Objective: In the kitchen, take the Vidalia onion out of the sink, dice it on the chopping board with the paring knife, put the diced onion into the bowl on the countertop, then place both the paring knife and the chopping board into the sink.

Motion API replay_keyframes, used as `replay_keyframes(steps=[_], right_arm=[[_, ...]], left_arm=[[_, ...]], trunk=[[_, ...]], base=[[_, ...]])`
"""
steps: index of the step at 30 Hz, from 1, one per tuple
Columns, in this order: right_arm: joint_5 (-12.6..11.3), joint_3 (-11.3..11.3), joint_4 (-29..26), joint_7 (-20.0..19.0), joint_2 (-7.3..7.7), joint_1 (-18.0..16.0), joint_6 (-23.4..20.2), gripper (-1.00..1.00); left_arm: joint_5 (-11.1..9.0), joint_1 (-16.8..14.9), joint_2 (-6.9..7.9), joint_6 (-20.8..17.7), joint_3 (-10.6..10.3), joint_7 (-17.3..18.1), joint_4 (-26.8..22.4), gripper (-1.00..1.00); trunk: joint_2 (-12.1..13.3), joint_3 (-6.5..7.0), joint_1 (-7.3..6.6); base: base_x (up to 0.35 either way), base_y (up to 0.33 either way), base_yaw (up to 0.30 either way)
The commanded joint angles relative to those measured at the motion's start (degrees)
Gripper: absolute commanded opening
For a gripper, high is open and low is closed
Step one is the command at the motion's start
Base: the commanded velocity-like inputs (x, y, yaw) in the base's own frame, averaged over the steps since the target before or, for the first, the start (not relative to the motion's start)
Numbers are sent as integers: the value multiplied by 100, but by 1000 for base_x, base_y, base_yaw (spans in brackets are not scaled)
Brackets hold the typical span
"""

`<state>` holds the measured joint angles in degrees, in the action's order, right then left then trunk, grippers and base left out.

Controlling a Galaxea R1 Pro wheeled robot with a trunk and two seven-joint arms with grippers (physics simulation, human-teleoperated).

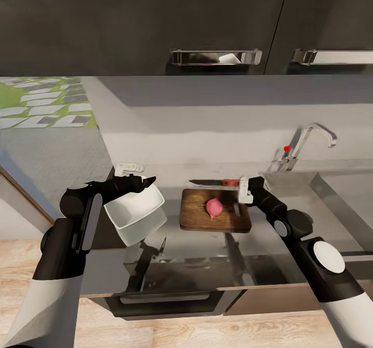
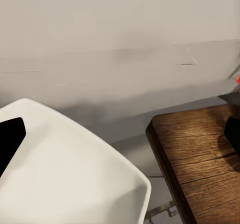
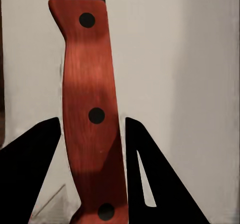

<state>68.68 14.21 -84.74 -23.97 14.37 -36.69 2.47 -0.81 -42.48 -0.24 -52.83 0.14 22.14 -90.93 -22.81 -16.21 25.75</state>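
- Gripping the slim red-handled paring knife [image 3: 90, 119], my right gripper [image 1: 243, 188] is clamping its handle just behind the dark-brown wooden chopping board [image 1: 199, 214], arm reaching forward.
- Clenching the white squarish bowl [image 1: 135, 214], my left gripper [image 1: 146, 182] is holding it tilted.
- Pinkish-red Vidalia onion [image 1: 214, 207] is lying on the board.

light: soft, even | shadow: under cabinets [image 1: 207, 21] | glare: countertop [image 1: 207, 254] reflections | focus: slightly soft

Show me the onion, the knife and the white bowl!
Vidalia onion [image 1: 214, 207]: head view, middle of the bulb.
paring knife [image 3: 90, 109]: right wrist view, red handle.
bowl [image 1: 135, 211]: head view, inner side wall.
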Motion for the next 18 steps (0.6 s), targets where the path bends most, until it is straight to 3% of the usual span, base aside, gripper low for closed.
replay_keyframes(steps=[1,3,7,13,18], right_arm=[[53,-80,-7,-20,7,-5,63,-100],[60,-299,-7,42,14,-5,212,-100],[64,-530,-7,119,23,-5,591,-100],[72,-1159,-7,153,37,-5,1436,-100],[74,-1353,-7,137,54,-5,1639,-100]], left_arm=[[-7,-6,-1,-35,4,10,-4,100],[-7,-6,0,-35,4,10,-4,100],[-7,-6,0,-35,4,10,-4,100],[-7,-6,-2,-35,3,10,-4,100],[-7,-6,-3,-35,3,10,-4,100]], trunk=[[-11,-11,3],[-11,-11,3],[-11,-11,3],[-11,-11,3],[-11,-11,3]], base=[[0,0,0],[0,0,0],[0,0,0],[0,0,0],[0,0,0]])
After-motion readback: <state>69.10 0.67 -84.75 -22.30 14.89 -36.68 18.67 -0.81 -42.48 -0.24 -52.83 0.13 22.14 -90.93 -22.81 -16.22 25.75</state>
